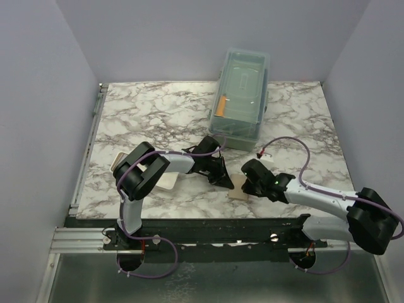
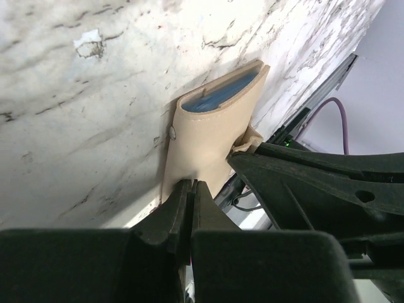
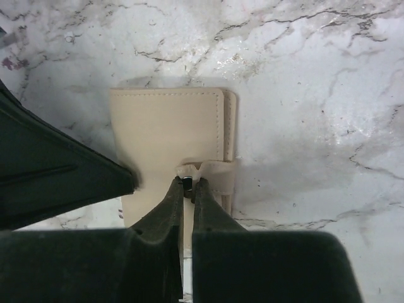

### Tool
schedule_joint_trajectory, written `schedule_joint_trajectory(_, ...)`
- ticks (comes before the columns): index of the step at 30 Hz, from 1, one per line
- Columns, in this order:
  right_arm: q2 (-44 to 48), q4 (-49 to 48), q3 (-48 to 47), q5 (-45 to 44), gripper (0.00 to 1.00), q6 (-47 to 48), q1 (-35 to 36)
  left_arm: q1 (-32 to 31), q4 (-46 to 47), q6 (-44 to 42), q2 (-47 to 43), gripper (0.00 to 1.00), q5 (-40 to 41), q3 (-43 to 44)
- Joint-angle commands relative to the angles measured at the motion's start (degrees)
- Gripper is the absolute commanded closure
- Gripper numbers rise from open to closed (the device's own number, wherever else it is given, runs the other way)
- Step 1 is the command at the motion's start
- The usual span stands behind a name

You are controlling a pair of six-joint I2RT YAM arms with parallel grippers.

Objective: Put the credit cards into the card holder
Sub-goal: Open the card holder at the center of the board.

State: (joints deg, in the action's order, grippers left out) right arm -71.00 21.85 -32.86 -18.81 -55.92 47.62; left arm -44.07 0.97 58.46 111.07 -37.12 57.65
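Note:
The tan card holder (image 1: 238,190) lies folded on the marble table between my two grippers. In the left wrist view, the card holder (image 2: 208,136) shows light blue lining (image 2: 221,98) at its far open end. My left gripper (image 2: 191,187) is shut on its near edge. In the right wrist view, the card holder (image 3: 167,126) lies flat with its strap tab (image 3: 211,170) wrapped over the side. My right gripper (image 3: 189,183) is shut on the tab's snap end. In the top view, the left gripper (image 1: 222,178) and right gripper (image 1: 248,185) meet at the holder. No credit card shows.
A large translucent lidded box (image 1: 242,95) stands at the back centre, with a short orange stick (image 1: 220,106) inside. A white tray (image 1: 168,182) lies under my left arm. The table's front rail (image 1: 208,224) is just in front of the holder.

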Motion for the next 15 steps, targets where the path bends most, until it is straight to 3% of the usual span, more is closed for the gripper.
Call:
schedule_joint_trajectory(1, 6.7, -11.38, 7.39, 2.72, 1.0, -0.89, -0.11, 0.21, -5.11, -2.01, 0.61, 1.0, 4.6, -0.34)
schedule_joint_trajectory(7, 16.37, -14.57, 11.17, 3.89, 1.0, 0.34, -0.59, 0.29, -6.18, -4.1, -0.7, 1.0, 5.26, -0.04)
schedule_joint_trajectory(15, 17.69, -18.84, 11.3, 8.45, 1.0, 2.35, -0.68, 0.41, -6.67, -10.48, -10.72, 1.0, 5.8, -0.57)
